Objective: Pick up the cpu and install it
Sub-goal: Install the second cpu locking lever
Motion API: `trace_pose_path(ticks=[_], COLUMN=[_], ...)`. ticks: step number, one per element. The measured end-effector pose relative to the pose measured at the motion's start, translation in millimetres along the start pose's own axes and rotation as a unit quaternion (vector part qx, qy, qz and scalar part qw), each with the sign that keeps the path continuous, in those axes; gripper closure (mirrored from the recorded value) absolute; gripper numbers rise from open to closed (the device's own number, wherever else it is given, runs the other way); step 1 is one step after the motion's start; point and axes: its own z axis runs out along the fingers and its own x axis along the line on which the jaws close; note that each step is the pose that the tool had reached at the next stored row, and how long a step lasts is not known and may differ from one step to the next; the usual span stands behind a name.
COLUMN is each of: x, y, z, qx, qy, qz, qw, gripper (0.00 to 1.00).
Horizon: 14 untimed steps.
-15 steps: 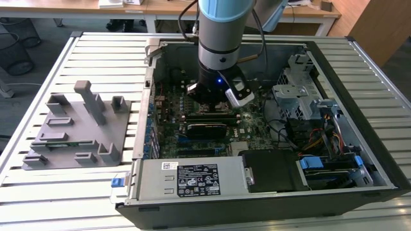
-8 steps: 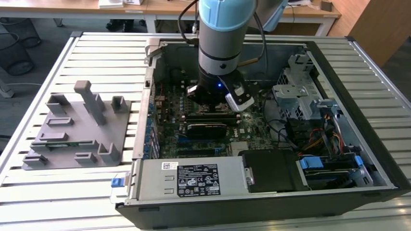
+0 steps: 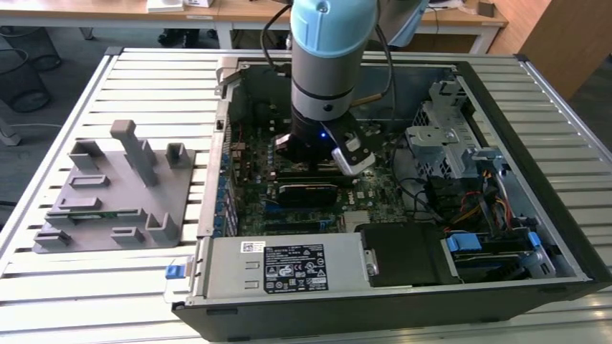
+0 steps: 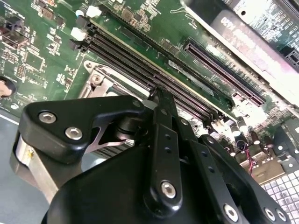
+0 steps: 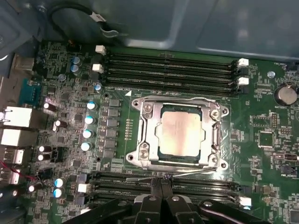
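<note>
We join with the hand (image 5: 161, 186) low over the motherboard (image 5: 70, 84), its black fingers (image 4: 161, 107) pressed together into one narrow tip and carrying nothing. Just ahead of that tip, past a bank of memory slots (image 5: 168, 184), sits the cpu (image 5: 180, 134), silvery top up, lying flat inside the socket frame (image 5: 145, 154). So by our reckoning the chip is already seated, and the hand is near it but not touching.

To do this stage well, we judge the tip should stay clear of the slots and capacitors (image 5: 88, 133) crowding its flank, and any press should come straight down, so the chip stays level in the frame.

Further out, the exterior view shows the open computer case (image 3: 535, 215) on the slatted table (image 3: 115, 287), with a grey fixture block (image 3: 115, 193) off to the exterior view's left.

On writing: a white label (image 3: 294, 269) sits on the case's front housing, too small for us to read.
</note>
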Motion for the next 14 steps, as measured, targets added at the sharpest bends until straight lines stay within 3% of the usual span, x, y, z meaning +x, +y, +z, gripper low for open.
trace_pose_path(ticks=[3,8,14], x=[1.7,2.3,2.0], y=[-0.2,-0.1,1.6], z=[1.6,1.3,-8.2], qx=[-0.0034,-0.004,-0.0041], qy=[-0.0002,0.0012,0.002], qz=[0.0,0.0,0.0], qw=[1.0,1.0,1.0], gripper=[0.89,0.89,0.89])
